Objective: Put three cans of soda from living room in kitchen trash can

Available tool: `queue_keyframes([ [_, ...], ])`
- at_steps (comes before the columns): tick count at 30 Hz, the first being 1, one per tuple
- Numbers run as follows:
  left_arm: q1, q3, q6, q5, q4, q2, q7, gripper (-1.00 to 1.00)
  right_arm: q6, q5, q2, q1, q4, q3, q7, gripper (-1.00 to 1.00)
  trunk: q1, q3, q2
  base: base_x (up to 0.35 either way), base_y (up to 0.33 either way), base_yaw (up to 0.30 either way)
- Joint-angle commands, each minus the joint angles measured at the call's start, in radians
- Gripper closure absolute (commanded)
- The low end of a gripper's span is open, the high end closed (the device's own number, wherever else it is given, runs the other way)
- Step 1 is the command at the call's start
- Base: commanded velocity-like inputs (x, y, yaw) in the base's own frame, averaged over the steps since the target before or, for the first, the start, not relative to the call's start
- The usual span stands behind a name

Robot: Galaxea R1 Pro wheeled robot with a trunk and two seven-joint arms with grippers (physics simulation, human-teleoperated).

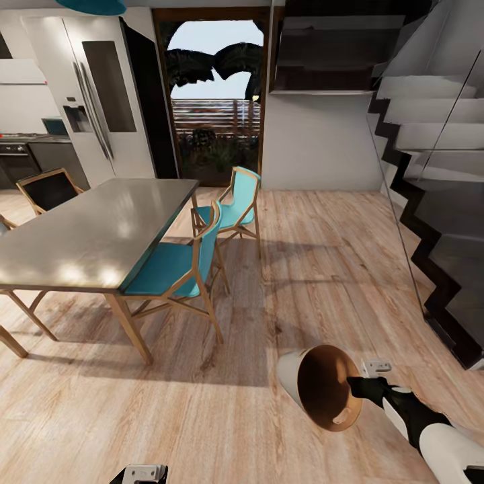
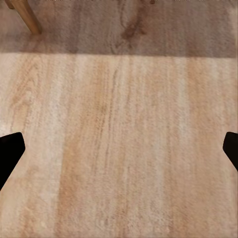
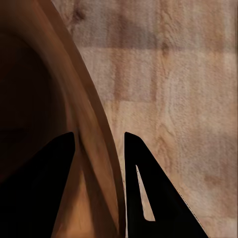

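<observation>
One tapered tash can (image 1: 321, 388), pale outside, brown inside, seemingly rim-pinched by right pincer (image 1: 354, 385)

The right arm (image 1: 430, 430) is glossy white along its forearm, narrowing to a black wrist section; a small pale grey block sits beside the wrist; the right gripper's fingers (image 3: 148, 193) are flat black wedges, one with a narrow slot; the left gripper's fingertips (image 2: 10, 148) are plain black.

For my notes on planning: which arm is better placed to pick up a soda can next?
Probably left: its pincer is open and empty, while the right pincer grips the trash can rim.
</observation>
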Motion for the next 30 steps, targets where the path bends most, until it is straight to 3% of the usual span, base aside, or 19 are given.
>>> queue_keyframes([
  [1,0.000,0.000,0.000,0.000,0.000,0.000,0.000,-1.00,-0.001,-0.003,0.000,0.014,-0.020,-0.020,0.004,1.00,-0.004,0.003,0.007,0.000,0.000,0.000],
  [11,0.000,0.000,0.000,0.000,0.001,0.000,0.000,-1.00,-0.002,-0.002,0.003,0.119,-0.119,-0.091,0.003,1.00,-0.042,0.035,0.077,0.000,0.000,0.000],
  [18,0.000,-0.001,0.000,0.000,0.002,0.000,0.000,-1.00,-0.004,-0.003,0.003,0.187,-0.146,-0.108,0.004,1.00,-0.069,0.057,0.126,0.000,0.000,0.000],
  [30,-0.008,-0.002,0.000,0.000,0.024,-0.001,0.001,-1.00,-0.009,-0.003,0.006,0.250,-0.202,-0.152,0.008,1.00,-0.115,0.094,0.210,0.000,0.000,0.000],
])
